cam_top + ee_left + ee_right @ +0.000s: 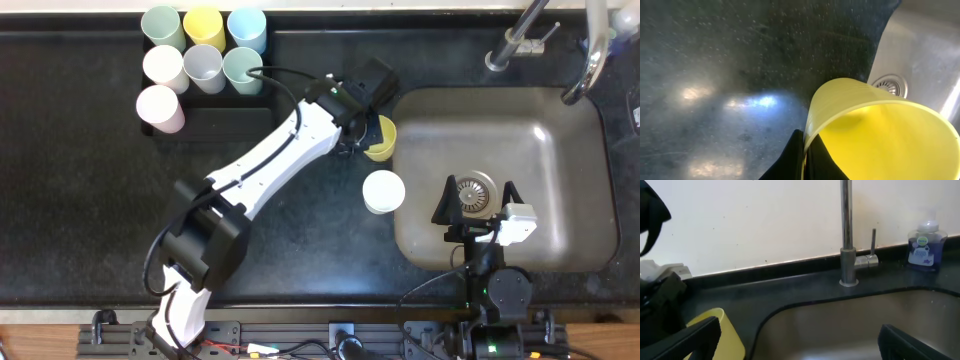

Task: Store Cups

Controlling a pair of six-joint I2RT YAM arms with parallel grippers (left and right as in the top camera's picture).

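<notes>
Nine cups. Seven cups cluster at a tray well left of the sink. A white cup and a yellow cup sit at the sink's left rim. The left gripper pinches the yellow cup's wall. The right gripper hangs over the sink, spread wide and empty.

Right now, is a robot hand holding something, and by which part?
The left gripper pinches the rim of the yellow plastic cup; the right gripper holds nothing.

The left arm stretches diagonally away from its base, its left gripper pinching a yellow cup by the rim; the right gripper hangs with fingers spread wide.
</notes>
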